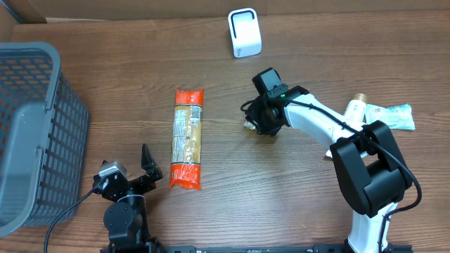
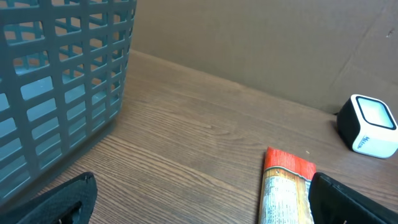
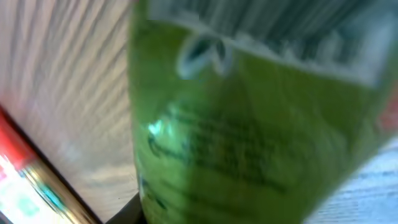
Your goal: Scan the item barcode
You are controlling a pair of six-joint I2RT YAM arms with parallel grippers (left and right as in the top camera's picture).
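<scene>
A green packet (image 3: 249, 124) fills the right wrist view, blurred, with a barcode strip along its top edge. One dark finger (image 3: 121, 213) presses against its lower left side, and the other finger is hidden behind it. From overhead, my right gripper (image 1: 259, 121) is down on this item at mid-table, and only a pale corner (image 1: 249, 125) of the item shows. The white scanner (image 1: 244, 33) stands at the far edge, also seen as the scanner (image 2: 370, 124) in the left wrist view. My left gripper (image 1: 133, 176) rests open near the front edge with nothing between its fingers.
A long orange pasta packet (image 1: 188, 138) lies between the arms, near my left gripper's right finger (image 2: 354, 202). A grey basket (image 1: 35, 133) stands at the left. A bottle and a teal packet (image 1: 385, 114) lie at the right. A cardboard wall backs the table.
</scene>
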